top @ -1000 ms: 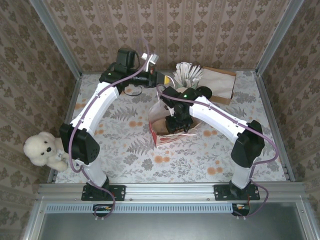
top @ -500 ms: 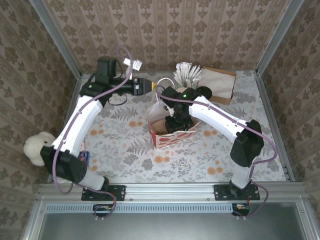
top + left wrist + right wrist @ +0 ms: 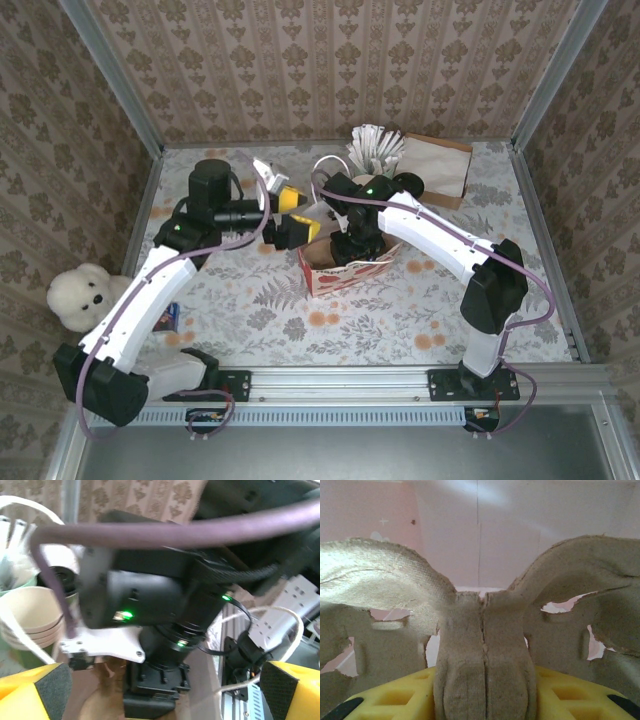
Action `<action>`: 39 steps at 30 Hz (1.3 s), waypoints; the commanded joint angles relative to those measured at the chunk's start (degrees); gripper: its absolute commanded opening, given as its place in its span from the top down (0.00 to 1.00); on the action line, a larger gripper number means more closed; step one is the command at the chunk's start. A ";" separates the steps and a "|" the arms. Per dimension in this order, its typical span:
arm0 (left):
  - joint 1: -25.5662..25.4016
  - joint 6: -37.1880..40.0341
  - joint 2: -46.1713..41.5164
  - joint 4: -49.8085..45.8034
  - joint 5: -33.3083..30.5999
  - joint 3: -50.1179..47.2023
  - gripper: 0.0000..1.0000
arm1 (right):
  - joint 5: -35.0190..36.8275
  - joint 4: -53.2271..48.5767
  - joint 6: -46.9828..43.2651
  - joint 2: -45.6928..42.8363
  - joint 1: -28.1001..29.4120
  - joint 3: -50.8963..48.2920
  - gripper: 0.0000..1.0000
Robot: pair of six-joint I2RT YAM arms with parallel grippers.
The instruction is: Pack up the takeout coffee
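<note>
A pink-and-white paper bag (image 3: 325,272) stands mid-table. My right gripper (image 3: 352,245) reaches down inside it, shut on the centre post of a grey pulp cup carrier (image 3: 484,645), with the bag's pale walls behind. My left gripper (image 3: 290,215) hovers wide open just left of the bag, its yellow fingertips (image 3: 35,692) apart with nothing between them, facing the right arm's wrist (image 3: 150,605). The takeout coffee (image 3: 408,183), a cup with a black lid (image 3: 62,577), stands behind the bag, partly hidden by the right arm.
A stack of lidless green cups (image 3: 25,617) and white sticks (image 3: 375,148) stand at the back. A shallow open brown cardboard box (image 3: 440,165) lies back right. A white teddy bear (image 3: 85,297) sits at the left edge.
My left arm swung from the back of the table down to the bag's left side, and its gripper went from shut to wide open. The right arm stayed in the bag.
</note>
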 commanded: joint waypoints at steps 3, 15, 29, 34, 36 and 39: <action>-4.44 7.54 -2.52 6.08 4.66 -1.93 0.00 | -0.80 0.13 0.41 0.65 -0.27 -0.16 0.54; -22.49 24.58 -5.03 8.31 -19.89 -5.88 0.00 | -0.68 -2.09 1.71 2.42 -0.46 2.68 0.54; -25.93 24.63 -3.09 5.81 -21.47 -5.87 0.40 | -0.19 -3.24 3.64 3.27 -0.46 4.08 0.54; -25.88 24.31 -2.27 5.09 -20.49 -5.04 0.56 | 0.65 -3.42 4.10 3.52 -0.46 4.08 0.54; -25.94 23.91 -1.87 4.35 -20.17 -4.35 0.63 | 0.90 -3.20 4.46 3.66 -0.45 4.04 0.54; -25.89 23.19 -1.55 3.92 -19.67 -3.87 0.69 | 0.91 -2.71 4.79 4.21 -0.45 3.83 0.54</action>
